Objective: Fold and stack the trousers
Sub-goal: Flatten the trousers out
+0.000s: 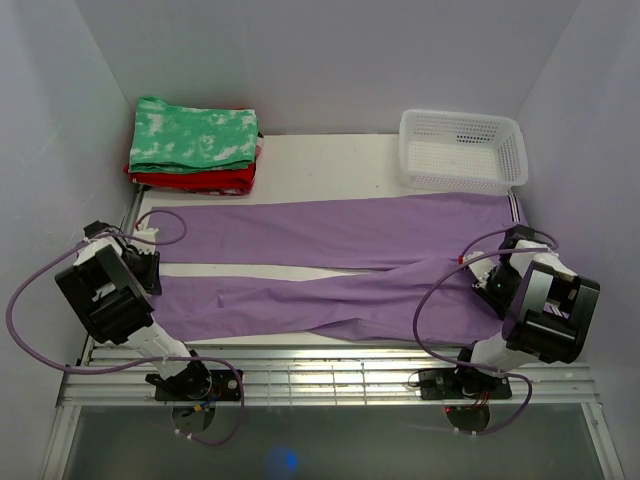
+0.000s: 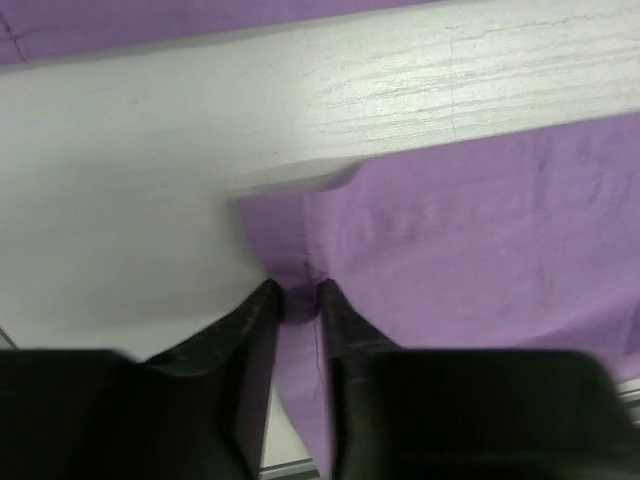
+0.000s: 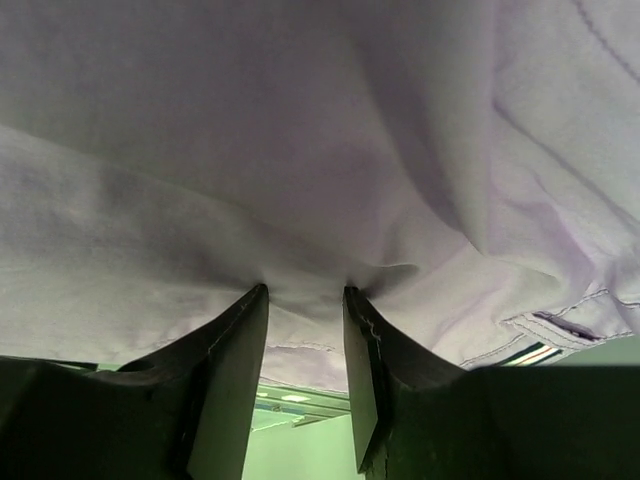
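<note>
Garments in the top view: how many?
3. The lavender trousers lie spread across the middle; a green-and-white folded garment sits at back left; a red folded garment lies beneath it. The stack may hide more.

**Bright overhead, dim wrists**

The top view is bright and even, shadows faint. In the left wrist view the gripper's jaws are blurred. The right wrist view is dim, its jaws dark silhouettes.

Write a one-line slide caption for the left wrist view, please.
Left gripper pinching an edge of the purple trousers lying on the white table.
</note>
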Robot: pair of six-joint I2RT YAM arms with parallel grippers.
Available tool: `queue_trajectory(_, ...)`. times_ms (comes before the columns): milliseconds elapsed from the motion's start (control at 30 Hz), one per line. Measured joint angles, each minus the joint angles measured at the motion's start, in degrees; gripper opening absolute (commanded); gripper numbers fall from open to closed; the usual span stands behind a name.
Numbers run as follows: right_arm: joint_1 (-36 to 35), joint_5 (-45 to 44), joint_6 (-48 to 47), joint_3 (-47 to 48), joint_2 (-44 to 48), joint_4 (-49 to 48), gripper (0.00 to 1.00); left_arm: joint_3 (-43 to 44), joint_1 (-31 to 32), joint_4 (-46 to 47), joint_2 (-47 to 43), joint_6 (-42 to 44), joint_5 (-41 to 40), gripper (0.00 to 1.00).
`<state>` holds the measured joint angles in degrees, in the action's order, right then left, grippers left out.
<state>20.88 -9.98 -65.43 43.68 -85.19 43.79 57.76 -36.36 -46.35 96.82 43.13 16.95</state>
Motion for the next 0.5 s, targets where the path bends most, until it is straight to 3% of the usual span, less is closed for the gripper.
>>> queue_trajectory(33, 0.0, 0.0, 0.2, 0.0, 0.0, 0.0, 0.45, -0.3, 0.1, 0.7, -0.1, -0.3, 0.0, 0.11)
queue_trajectory(100, 0.0, 0.0, 0.5, 0.2, 0.0, 0.0, 0.49, -0.5, 0.3, 1.2, -0.2, -0.9, 0.0, 0.00)
queue_trajectory(300, 1.0, 1.5, 1.0, 2.7, -0.1, 0.2, 0.55, 2.5, 0.6, -0.9, 1.6, -1.1, -1.2, 0.00)
queue_trajectory(433, 4.8, 2.9, 1.4, 9.0, -1.4, -0.2, 0.43, 9.4, 0.5, -3.3, 4.6, -0.5, -2.7, 0.00)
queue_trajectory(500, 6.8, 2.9, 1.6, 11.5, -3.0, -1.4, 0.42, 13.6, 0.4, -4.5, 4.9, 0.1, -3.1, 0.00)
